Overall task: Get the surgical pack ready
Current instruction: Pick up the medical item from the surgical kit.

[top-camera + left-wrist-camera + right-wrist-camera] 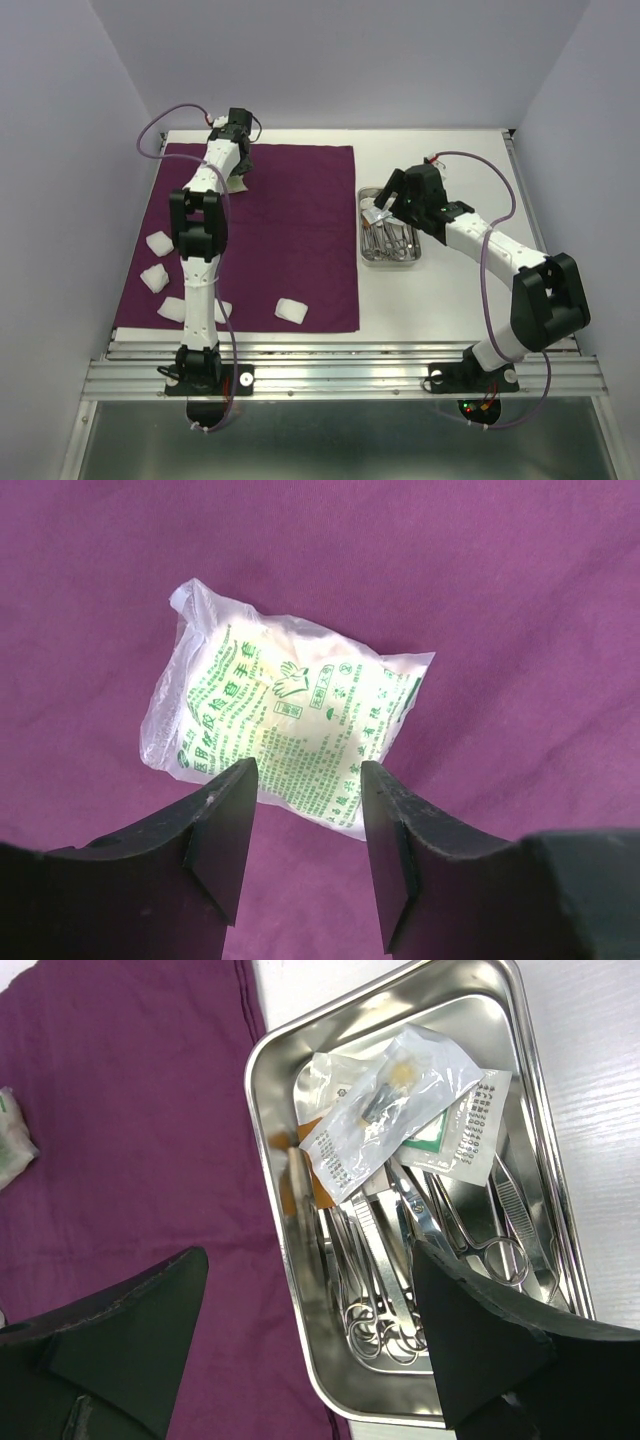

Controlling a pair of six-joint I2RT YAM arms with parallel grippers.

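Pads (pixel 292 310): five on one drape (pixel 300 220). Left end effector (pixel 305 805) reaches far, narrowly parted over one packet (pixel 285 720); right end effector (pixel 310 1295), wide, above one tray (pixel 390 263).

One purple cloth (pixel 300 220). One steel tray (pixel 265 1110) at its three o'clock. Five white pads (pixel 293 311) lie on the cloth from nine to six o'clock. One green-printed packet (pixel 285 725) lies at eleven o'clock. In the tray are at least two pouches (pixel 395 1100). The steel tools (pixel 385 1280) overlap, so their count is unclear.

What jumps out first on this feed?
A deep-purple drape covers the table's left half, white gauze pads scattered on its near-left part. Right of it, a steel tray of instruments and packets sits under the open right gripper; the open left gripper hangs over a green-printed packet far back.
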